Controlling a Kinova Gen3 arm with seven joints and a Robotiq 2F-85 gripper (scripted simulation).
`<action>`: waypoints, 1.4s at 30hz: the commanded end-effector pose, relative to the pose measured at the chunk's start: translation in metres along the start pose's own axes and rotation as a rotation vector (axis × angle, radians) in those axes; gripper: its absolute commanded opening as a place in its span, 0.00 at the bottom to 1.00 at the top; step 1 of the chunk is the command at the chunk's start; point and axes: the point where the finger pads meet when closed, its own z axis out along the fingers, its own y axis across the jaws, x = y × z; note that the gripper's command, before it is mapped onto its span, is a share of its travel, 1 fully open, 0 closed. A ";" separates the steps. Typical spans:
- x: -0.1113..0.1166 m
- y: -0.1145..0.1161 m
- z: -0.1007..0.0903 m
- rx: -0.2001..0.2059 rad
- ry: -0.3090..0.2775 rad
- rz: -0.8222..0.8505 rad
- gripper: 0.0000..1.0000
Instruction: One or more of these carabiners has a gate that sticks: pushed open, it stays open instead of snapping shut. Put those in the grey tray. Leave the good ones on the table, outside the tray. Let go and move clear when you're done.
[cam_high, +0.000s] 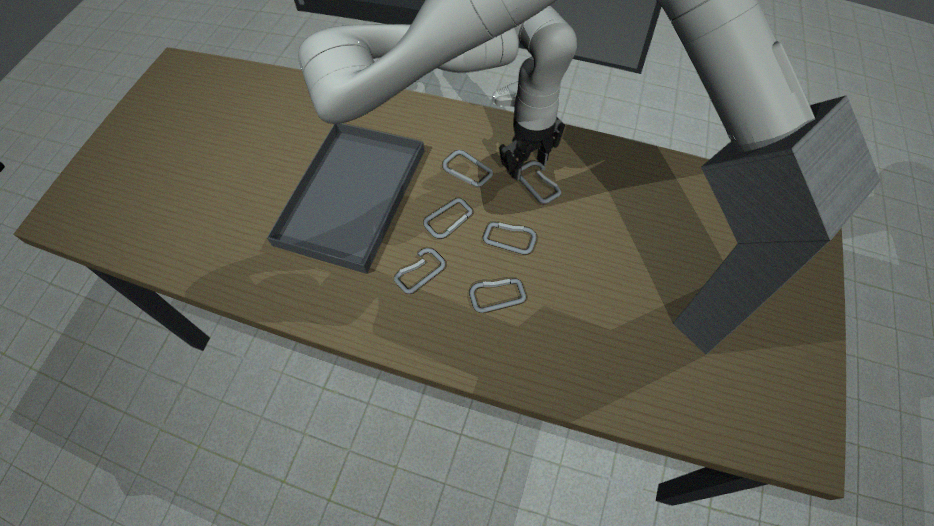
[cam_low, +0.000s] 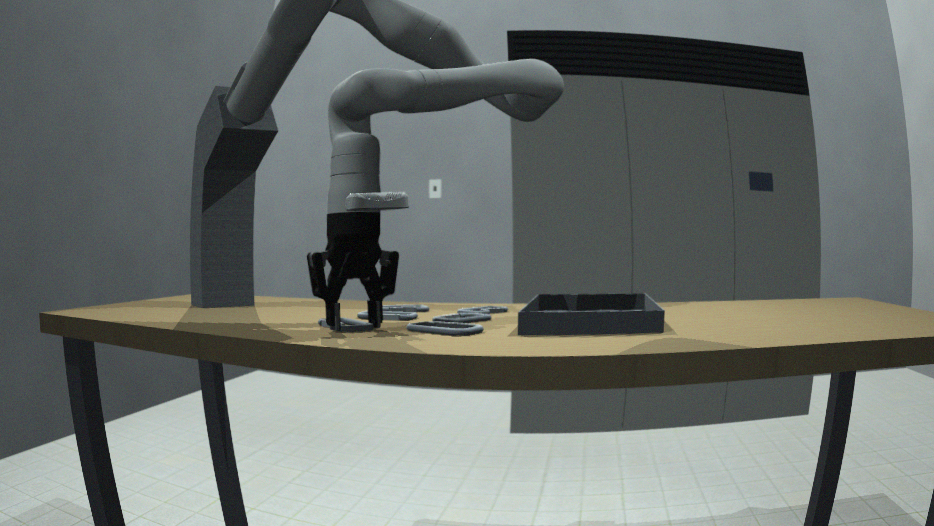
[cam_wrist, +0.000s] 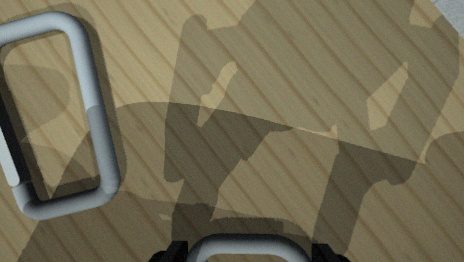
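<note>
Several silver carabiners lie on the wooden table (cam_high: 163, 163) to the right of the grey tray (cam_high: 320, 256) (cam_low: 591, 321), which is empty. My gripper (cam_high: 526, 166) (cam_low: 356, 321) (cam_wrist: 248, 256) is down at table level, shut across the near end of the back-right carabiner (cam_high: 542, 184) (cam_low: 346, 324) (cam_wrist: 247, 242), which rests on the table. Its neighbour (cam_high: 466, 167) (cam_wrist: 95, 115) lies to the left. Others lie at the middle (cam_high: 448, 217) (cam_high: 509, 237) and the front (cam_high: 498, 294). The front-left one (cam_high: 420, 269) shows a gap in its outline.
The arm's grey pedestal (cam_high: 777, 215) (cam_low: 222, 209) stands on the right end of the table. The arm's links hang over the tray's back edge. A grey cabinet (cam_low: 660, 196) stands behind the table.
</note>
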 end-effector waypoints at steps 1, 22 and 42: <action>0.000 0.000 0.000 0.000 0.000 0.000 0.00; 0.000 0.000 0.000 0.000 0.000 0.000 0.00; 0.001 0.000 -0.083 0.000 -0.001 -0.001 0.00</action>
